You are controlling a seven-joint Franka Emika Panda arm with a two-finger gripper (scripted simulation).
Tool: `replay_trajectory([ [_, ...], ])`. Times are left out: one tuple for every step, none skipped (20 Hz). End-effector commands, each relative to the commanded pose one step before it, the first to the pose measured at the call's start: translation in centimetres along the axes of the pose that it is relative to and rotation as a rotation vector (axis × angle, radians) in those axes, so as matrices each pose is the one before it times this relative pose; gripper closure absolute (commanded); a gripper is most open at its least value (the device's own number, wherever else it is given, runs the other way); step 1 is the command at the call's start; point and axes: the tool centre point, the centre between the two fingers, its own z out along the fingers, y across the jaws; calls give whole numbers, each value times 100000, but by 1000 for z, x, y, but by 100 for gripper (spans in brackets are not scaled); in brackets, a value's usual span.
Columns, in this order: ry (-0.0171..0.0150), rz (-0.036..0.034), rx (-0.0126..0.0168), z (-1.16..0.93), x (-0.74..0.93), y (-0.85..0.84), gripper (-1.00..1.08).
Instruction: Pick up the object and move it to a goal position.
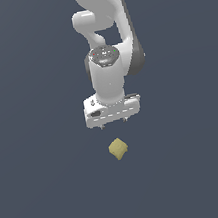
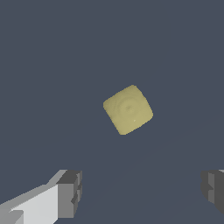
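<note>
The object (image 1: pixel 118 149) is a small pale yellow cube-like block lying on the dark grey surface, turned at an angle. The white gripper (image 1: pixel 113 123) hangs above and just behind it, pointing down, with short fingertips wide apart and nothing between them. In the wrist view the object (image 2: pixel 127 109) lies apart from the gripper (image 2: pixel 142 192), outside the gap between its two dark grey fingertips (image 2: pixel 70 192).
The white arm (image 1: pixel 105 35) rises behind the gripper toward the upper part of the exterior view. A plain dark grey surface (image 1: pixel 43 183) lies all around the block.
</note>
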Motion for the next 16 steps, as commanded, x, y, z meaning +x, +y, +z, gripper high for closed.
replay_trajectory([
  [-397,-6338,-58,805,667,77,-92],
  [-157,-2829,0,360,294,52,-92],
  [-154,-2859,16,369,293,61,-92],
  [-148,-2852,32,372,287,69,-92],
  [-141,-2841,47,376,280,78,-92],
  [-133,-2834,61,379,273,84,-92],
  [-125,-2823,75,382,266,93,-92],
  [-116,-2815,88,385,259,100,-92],
  [-105,-2785,100,385,249,107,-92],
  [-91,-2652,106,371,231,108,-92],
  [-78,-2500,110,353,212,108,-92],
  [-65,-2349,112,335,193,106,-92],
  [-54,-2200,111,316,176,104,-92],
  [-43,-2051,109,297,159,102,-92],
  [-34,-1905,106,278,144,97,-92],
  [-27,-1760,102,258,130,92,-92],
])
